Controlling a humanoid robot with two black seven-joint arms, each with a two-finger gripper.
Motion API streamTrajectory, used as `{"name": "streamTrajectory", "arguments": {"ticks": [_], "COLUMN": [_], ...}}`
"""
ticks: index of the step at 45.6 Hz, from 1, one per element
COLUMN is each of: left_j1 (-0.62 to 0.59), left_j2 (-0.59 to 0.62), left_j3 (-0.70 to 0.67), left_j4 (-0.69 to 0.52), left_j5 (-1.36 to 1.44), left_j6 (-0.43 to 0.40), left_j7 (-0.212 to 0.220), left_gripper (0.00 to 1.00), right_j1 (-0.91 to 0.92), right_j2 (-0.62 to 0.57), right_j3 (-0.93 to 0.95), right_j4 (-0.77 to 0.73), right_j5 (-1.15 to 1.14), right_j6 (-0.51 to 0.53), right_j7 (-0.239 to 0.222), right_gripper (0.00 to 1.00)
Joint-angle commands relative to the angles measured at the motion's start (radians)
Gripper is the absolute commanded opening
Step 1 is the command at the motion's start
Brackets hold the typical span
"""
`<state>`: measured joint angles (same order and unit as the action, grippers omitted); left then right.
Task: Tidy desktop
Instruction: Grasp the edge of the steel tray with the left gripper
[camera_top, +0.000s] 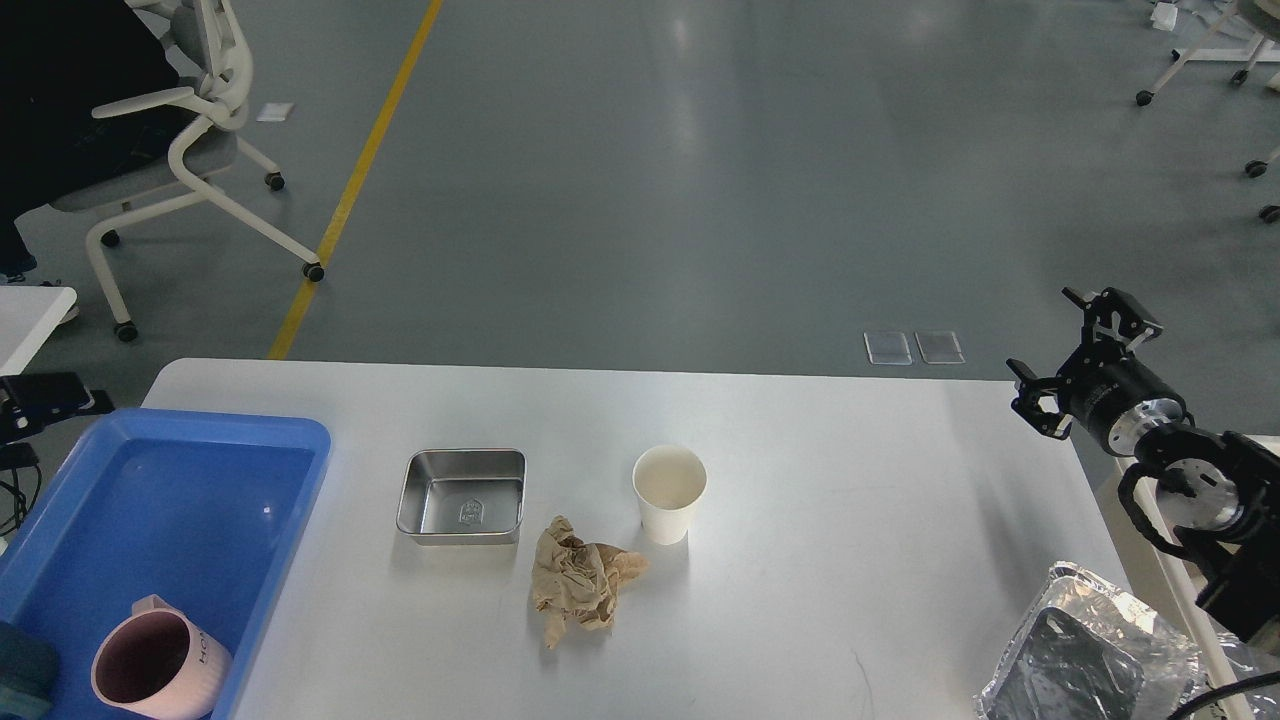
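The white desktop (850, 520) fills the lower view. On it stand a square steel tray (462, 497), a white paper cup (669, 493) and a crumpled brown paper (580, 583) in front of them. My right gripper (1078, 356) is open and empty, hovering off the desktop's far right corner. A dark end of my left arm, the left gripper (45, 398), shows at the left edge beyond the blue tray; its fingers cannot be told apart.
A blue plastic tray (290, 470) lies at the front left with a pink mug (155, 672) in it. A foil-lined container (1090, 650) sits at the front right corner. An office chair (170, 170) and a small white side table (30, 310) stand at the left.
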<state>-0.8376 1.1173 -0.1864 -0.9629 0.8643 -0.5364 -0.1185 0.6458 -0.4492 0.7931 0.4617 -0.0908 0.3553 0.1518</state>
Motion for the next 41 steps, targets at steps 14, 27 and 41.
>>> {"name": "streamTrajectory", "arguments": {"ticks": [14,27,41], "left_j1": [-0.011,-0.077,-0.132], "left_j2": [-0.359,-0.445,-0.51], "left_j3": [0.008,0.013,0.11], "left_j4": [0.167,0.167,0.17], "left_j5": [-0.013,0.002,0.004], "left_j6": [-0.034,-0.077,-0.093], "left_j7": [0.212,0.226,0.25], "left_gripper": [0.98,0.98,0.98], "right_j1": [-0.014,-0.014,-0.017], "right_j2": [0.0,0.0,-0.002], "right_j3": [0.0,0.0,0.0], "right_j4": [-0.006,-0.006,-0.008], "right_j5": [-0.003,-0.003,-0.003], "right_j6": [-0.001,-0.001,-0.001], "right_j7": [0.0,0.0,0.0], "right_gripper": [1.0,1.0,1.0]}}
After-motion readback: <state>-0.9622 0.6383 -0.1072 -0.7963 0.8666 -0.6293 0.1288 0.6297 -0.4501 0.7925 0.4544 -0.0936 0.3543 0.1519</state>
